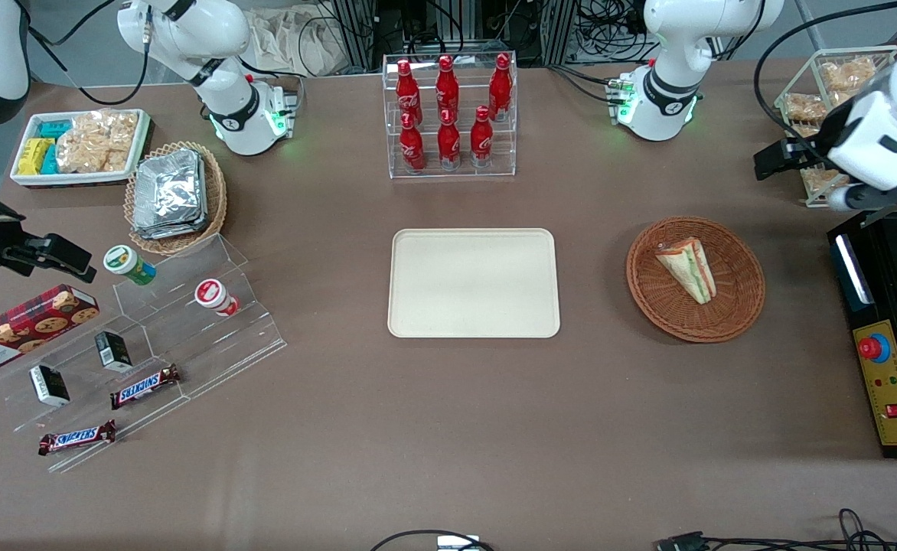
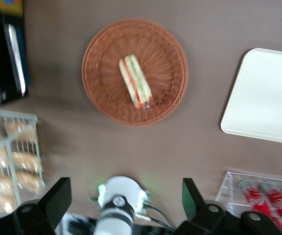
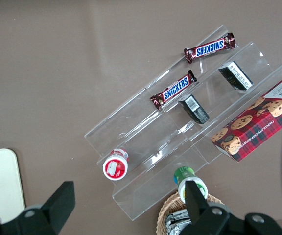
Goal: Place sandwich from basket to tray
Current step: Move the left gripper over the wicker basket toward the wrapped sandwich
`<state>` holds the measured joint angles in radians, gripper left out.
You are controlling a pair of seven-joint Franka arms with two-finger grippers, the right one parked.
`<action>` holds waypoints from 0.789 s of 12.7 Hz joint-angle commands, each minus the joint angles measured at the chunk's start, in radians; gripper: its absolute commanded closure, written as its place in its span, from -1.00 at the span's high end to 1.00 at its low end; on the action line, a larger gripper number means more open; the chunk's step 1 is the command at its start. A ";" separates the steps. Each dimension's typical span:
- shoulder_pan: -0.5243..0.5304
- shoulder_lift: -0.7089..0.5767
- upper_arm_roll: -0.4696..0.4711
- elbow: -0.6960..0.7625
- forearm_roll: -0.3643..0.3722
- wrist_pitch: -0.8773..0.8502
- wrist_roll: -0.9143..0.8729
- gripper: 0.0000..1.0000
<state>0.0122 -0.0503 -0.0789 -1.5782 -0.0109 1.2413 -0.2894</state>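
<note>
sandwich lies on its side in the round reddish-brown basket, its layered green and orange edge facing up, a little off the basket's middle toward the rack of bottles. the basket sits on the brown desk toward the working arm's end, well apart from the cream tray, which lies flat at the middle of the desk with nothing on it. the gripper hangs high above the desk, farther from the front camera than the basket and out toward the working arm's edge, near a wire rack of snack bags; its two dark fingers stand wide apart and hold nothing. in the wrist view the basket, the sandwich in it and a corner of the tray all show below the gripper. a clear rack of red bottles stands farther from the front camera than the tray.
</note>
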 commanded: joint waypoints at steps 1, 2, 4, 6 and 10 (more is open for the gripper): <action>0.029 -0.048 0.022 -0.017 -0.058 -0.049 -0.155 1.00; 0.035 -0.068 0.025 -0.041 -0.060 -0.049 -0.178 1.00; 0.041 -0.076 0.025 -0.054 -0.051 -0.049 -0.191 1.00; 0.041 -0.068 0.024 -0.089 -0.044 -0.028 -0.192 1.00; 0.035 -0.068 0.021 -0.306 -0.002 0.162 -0.185 0.99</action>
<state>0.0437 -0.0985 -0.0480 -1.7734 -0.0420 1.3207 -0.4635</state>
